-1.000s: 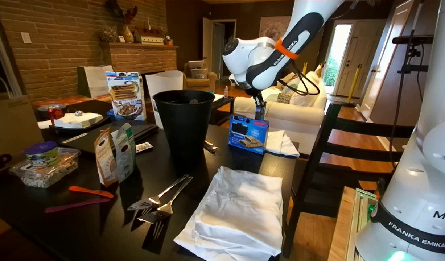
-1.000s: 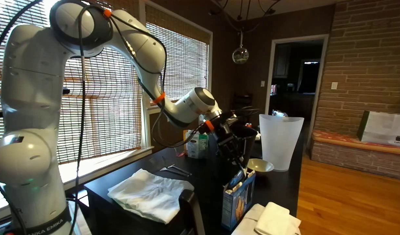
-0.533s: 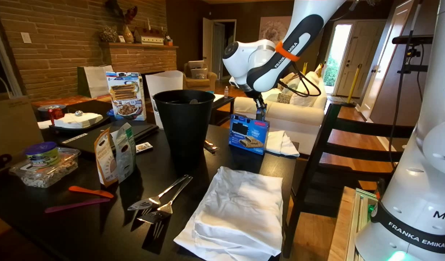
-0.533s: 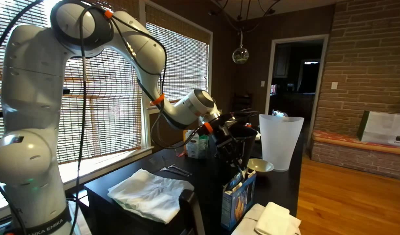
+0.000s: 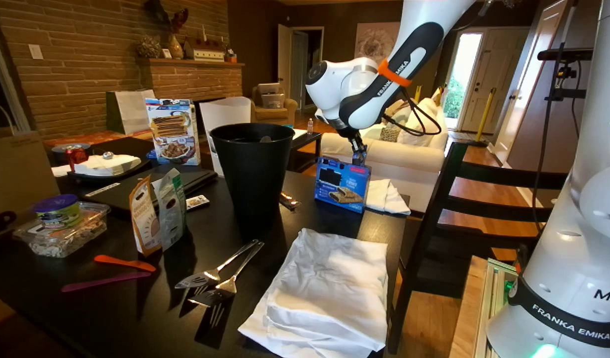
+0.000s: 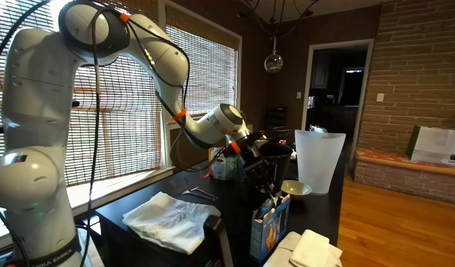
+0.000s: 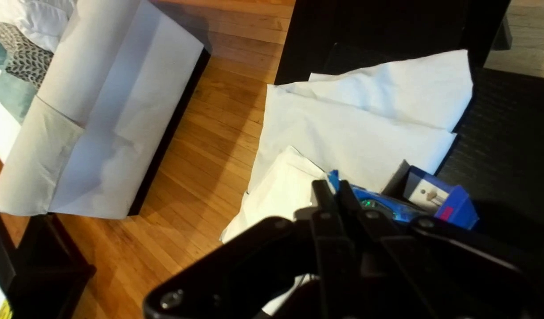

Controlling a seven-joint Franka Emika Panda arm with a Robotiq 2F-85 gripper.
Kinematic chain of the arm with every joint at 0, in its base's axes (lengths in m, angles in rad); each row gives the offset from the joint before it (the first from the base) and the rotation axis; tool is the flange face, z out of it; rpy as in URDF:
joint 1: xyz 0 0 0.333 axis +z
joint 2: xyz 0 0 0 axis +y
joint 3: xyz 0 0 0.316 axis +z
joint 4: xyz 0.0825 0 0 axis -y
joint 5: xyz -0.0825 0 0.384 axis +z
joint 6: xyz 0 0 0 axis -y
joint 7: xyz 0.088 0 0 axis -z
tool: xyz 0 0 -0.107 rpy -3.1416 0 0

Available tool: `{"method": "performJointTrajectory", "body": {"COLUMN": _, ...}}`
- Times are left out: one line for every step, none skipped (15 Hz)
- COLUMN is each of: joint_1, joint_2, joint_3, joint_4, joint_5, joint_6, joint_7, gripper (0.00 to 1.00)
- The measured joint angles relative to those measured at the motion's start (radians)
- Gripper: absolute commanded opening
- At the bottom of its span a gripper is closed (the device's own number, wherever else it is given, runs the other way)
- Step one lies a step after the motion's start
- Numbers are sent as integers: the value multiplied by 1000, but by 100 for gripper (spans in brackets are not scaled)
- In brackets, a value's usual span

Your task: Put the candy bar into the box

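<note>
The box (image 5: pixel 342 186) is a small bright-blue carton standing on the dark table near its edge, with its top open. It also shows in an exterior view (image 6: pixel 271 230) and in the wrist view (image 7: pixel 460 208), flap up. My gripper (image 5: pixel 358 158) points down at the box's opening; it also shows in an exterior view (image 6: pixel 274 199). In the wrist view the fingertips (image 7: pixel 337 184) are closed on the end of a shiny blue wrapper, the candy bar (image 7: pixel 389 206). The bar lies at the box's mouth, at least partly inside. Its lower part is hidden.
A tall black bin (image 5: pixel 250 169) stands beside the box, with a wrapped bar (image 5: pixel 289 201) at its foot. White napkins (image 5: pixel 386 196) lie against the box's outer side. A folded white cloth (image 5: pixel 329 288), a bowl (image 6: pixel 296 187) and a chair back (image 6: pixel 218 237) are close by.
My gripper has moved down a little toward the box, and the candy bar sits lower in the opening. The box has shifted slightly on the table.
</note>
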Motion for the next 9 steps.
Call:
{"method": "performJointTrajectory", "body": {"joint_1": 0, "joint_2": 2, "joint_3": 0, "joint_4": 0, "joint_5": -2, "joint_6": 0, "joint_7": 13, "gripper": 2}}
{"method": "performJointTrajectory", "body": {"joint_1": 1, "joint_2": 3, "joint_3": 0, "joint_4": 0, "joint_5": -5, "joint_6": 0, "joint_7": 26, "gripper": 2}}
{"method": "performJointTrajectory", "body": {"joint_1": 2, "joint_2": 5, "joint_3": 0, "joint_4": 0, "joint_5": -6, "joint_6": -5, "joint_7": 40, "gripper": 2}}
{"method": "performJointTrajectory", "body": {"joint_1": 3, "joint_2": 7, "joint_3": 0, "joint_4": 0, "joint_5": -6, "joint_6": -10, "joint_7": 55, "gripper": 2}}
{"method": "performJointTrajectory", "body": {"joint_1": 4, "joint_2": 10, "joint_3": 0, "joint_4": 0, "joint_5": -7, "joint_6": -15, "joint_7": 70, "gripper": 2}}
{"method": "performJointTrajectory", "body": {"joint_1": 5, "joint_2": 13, "joint_3": 0, "joint_4": 0, "joint_5": -7, "joint_6": -19, "joint_7": 84, "gripper": 2}}
{"method": "performJointTrajectory", "body": {"joint_1": 7, "joint_2": 17, "joint_3": 0, "joint_4": 0, "joint_5": -8, "joint_6": -22, "joint_7": 96, "gripper": 2}}
{"method": "performJointTrajectory", "body": {"joint_1": 9, "joint_2": 21, "joint_3": 0, "joint_4": 0, "joint_5": -8, "joint_6": -24, "joint_7": 108, "gripper": 2}}
{"method": "performJointTrajectory", "body": {"joint_1": 10, "joint_2": 25, "joint_3": 0, "joint_4": 0, "joint_5": -8, "joint_6": -24, "joint_7": 118, "gripper": 2}}
